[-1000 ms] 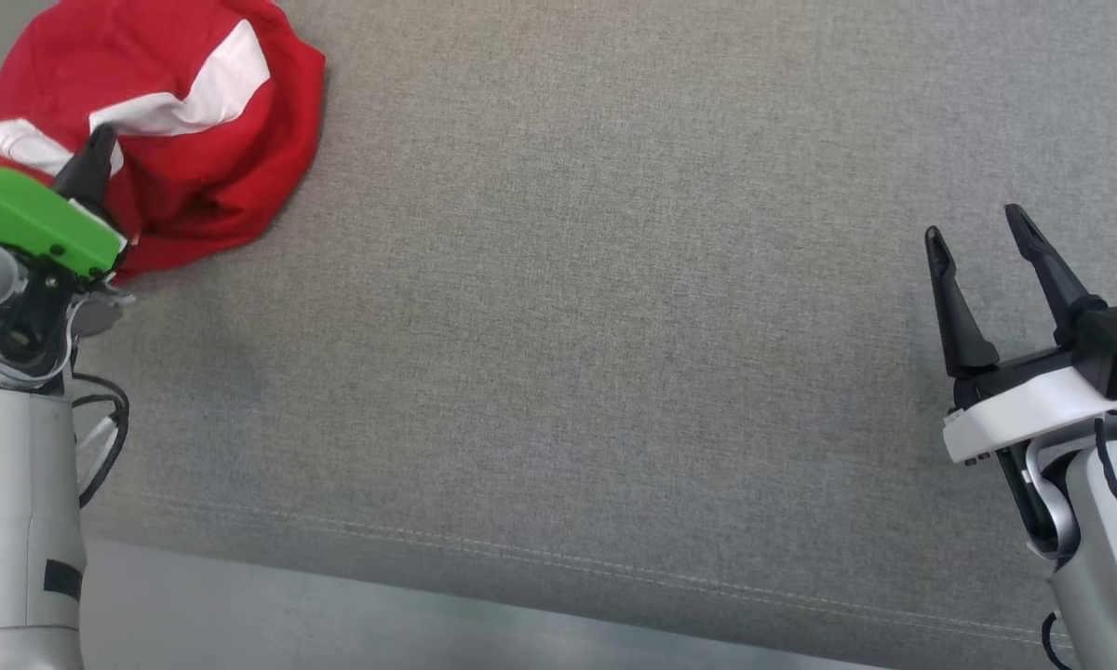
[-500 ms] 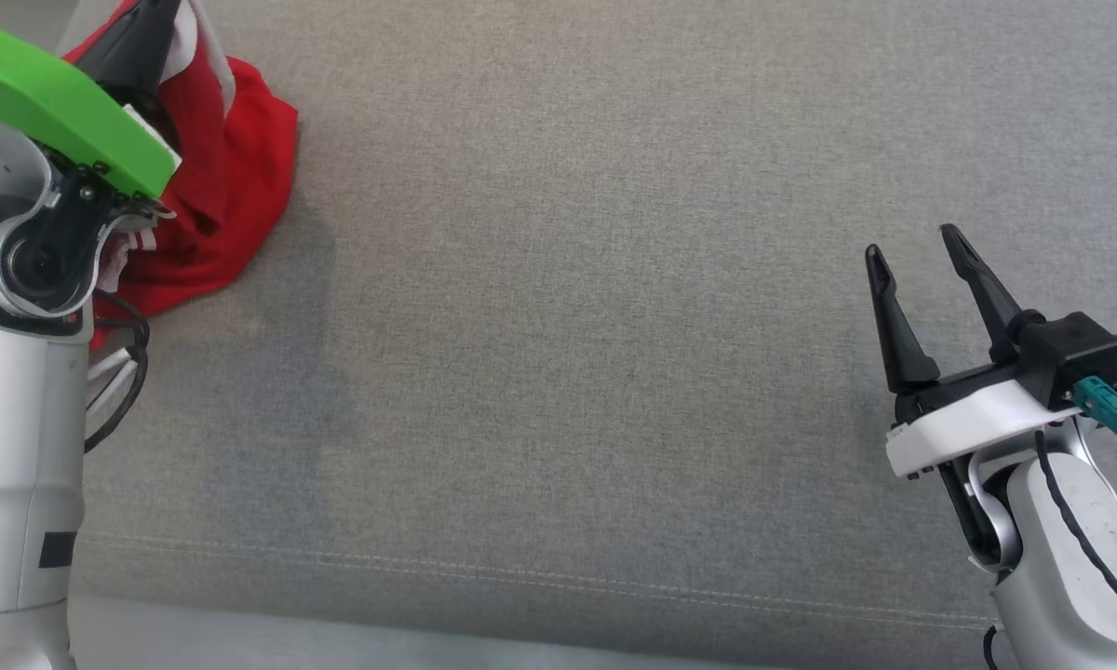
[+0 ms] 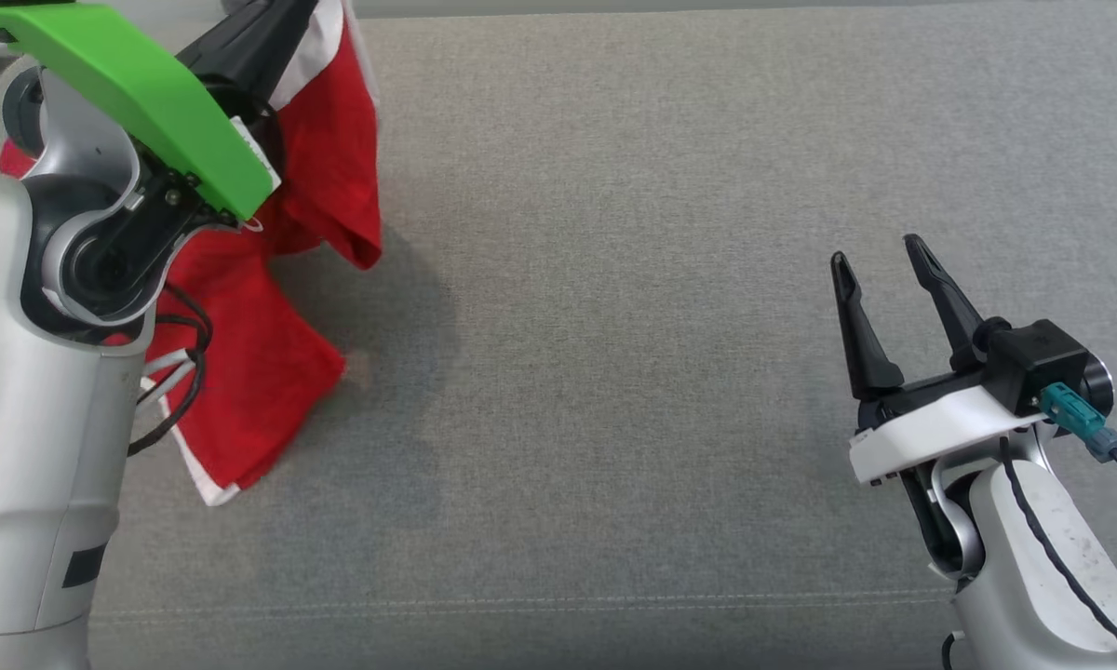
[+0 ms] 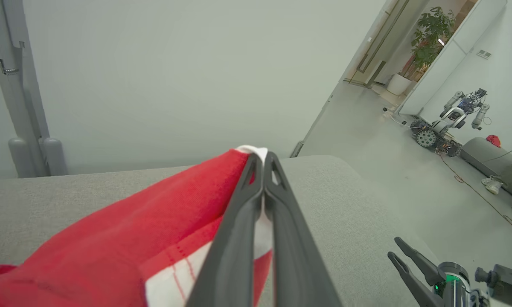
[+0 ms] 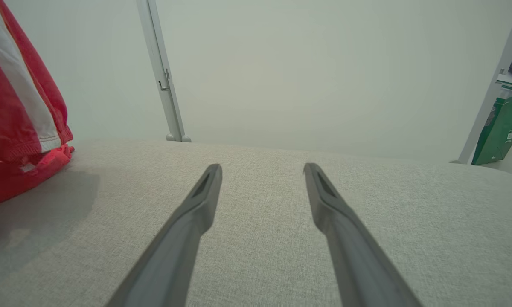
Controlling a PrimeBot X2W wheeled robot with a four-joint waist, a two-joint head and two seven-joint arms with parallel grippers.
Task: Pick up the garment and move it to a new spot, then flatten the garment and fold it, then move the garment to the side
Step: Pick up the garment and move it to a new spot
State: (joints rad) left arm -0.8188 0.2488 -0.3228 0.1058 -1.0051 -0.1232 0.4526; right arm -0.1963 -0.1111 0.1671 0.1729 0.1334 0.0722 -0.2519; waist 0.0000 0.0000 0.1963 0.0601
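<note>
My left pincer (image 4: 263, 158) clenched on the red garment (image 4: 153, 221), it hangs below onto grey fabric table (image 3: 614, 279), right pincer (image 3: 876, 253) released, pale wall (image 5: 281, 64) ahead.

garment (image 3: 270, 391) left on cushion (image 3: 614, 279), right gripper (image 3: 875, 249) right

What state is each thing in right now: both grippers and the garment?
left gripper: shut on the garment, at a white-trimmed edge.
right gripper: open, holding nothing, over bare cushion.
garment: bunched, not flattened or folded, hanging from the left gripper; its lower end seems to touch the cushion.
</note>
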